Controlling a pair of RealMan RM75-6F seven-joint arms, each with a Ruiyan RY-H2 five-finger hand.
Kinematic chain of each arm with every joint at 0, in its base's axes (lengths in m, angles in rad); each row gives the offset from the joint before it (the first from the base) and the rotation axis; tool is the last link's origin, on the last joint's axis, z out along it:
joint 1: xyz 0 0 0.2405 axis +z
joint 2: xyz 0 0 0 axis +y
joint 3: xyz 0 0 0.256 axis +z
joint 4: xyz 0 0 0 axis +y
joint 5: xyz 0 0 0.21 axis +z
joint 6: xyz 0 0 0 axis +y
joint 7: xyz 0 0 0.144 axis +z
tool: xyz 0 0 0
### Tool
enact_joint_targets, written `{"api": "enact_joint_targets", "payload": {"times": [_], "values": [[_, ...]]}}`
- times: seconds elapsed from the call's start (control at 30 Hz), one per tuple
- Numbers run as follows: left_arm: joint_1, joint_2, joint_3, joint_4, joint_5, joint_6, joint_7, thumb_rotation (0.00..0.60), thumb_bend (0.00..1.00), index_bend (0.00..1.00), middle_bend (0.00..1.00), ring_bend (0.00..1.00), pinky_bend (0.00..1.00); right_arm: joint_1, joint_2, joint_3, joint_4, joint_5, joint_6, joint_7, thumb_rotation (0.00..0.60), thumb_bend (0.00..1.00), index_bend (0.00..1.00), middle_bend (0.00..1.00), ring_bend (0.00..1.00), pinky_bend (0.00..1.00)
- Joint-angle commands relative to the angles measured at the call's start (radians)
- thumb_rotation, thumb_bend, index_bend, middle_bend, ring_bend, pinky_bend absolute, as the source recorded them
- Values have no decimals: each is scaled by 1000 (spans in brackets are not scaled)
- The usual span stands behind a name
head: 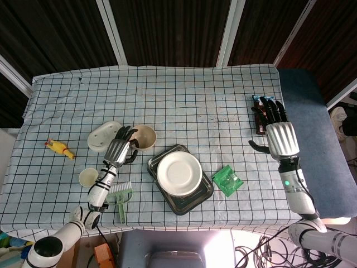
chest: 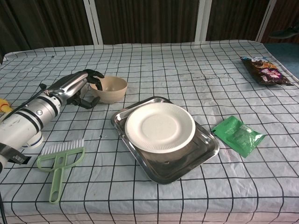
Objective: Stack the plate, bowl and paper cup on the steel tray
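One round white paper plate (chest: 160, 127) lies on the rectangular steel tray (chest: 196, 158). Left of them, the left hand (chest: 74, 86) hooks its fingers over the beige bowl's (chest: 110, 89) rim. Far right, the right hand (head: 277, 133) hovers with fingers spread.

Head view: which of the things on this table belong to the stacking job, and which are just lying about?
Job:
steel tray
plate, already on the tray
bowl, left robot hand at its rim
paper cup

Lying about:
green brush
rubber chicken
white soap dish
green packet
snack bag
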Motion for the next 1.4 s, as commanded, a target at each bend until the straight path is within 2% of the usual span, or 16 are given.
{"api": "enact_joint_targets", "payload": {"times": [0.03, 0.27, 0.43, 0.63, 1.0, 1.4], "values": [[31, 6, 16, -22, 28, 122, -4, 600, 474, 648, 154, 0, 0, -10, 11, 1, -9, -9, 15, 21, 600, 52, 178, 0, 0, 0], [89, 58, 56, -183, 79, 282, 107, 600, 489, 665, 161, 0, 0, -30, 49, 13, -48, -3, 23, 94, 600, 52, 178, 0, 0, 0], [128, 80, 84, -357, 101, 332, 171, 600, 497, 662, 163, 0, 0, -38, 73, 25, -61, 1, 37, 100, 600, 52, 179, 0, 0, 0], [160, 40, 112, -457, 116, 348, 284, 600, 508, 661, 174, 0, 0, -42, 79, 28, -60, 12, 42, 83, 600, 52, 182, 0, 0, 0], [168, -36, 110, -454, 119, 322, 296, 600, 514, 659, 177, 0, 0, -31, 53, 18, -42, 31, 27, 29, 600, 52, 185, 0, 0, 0], [139, -158, 78, -320, 120, 297, 231, 600, 515, 647, 176, 0, 0, -19, 26, 8, -11, 52, 0, 3, 600, 52, 188, 0, 0, 0]]}}
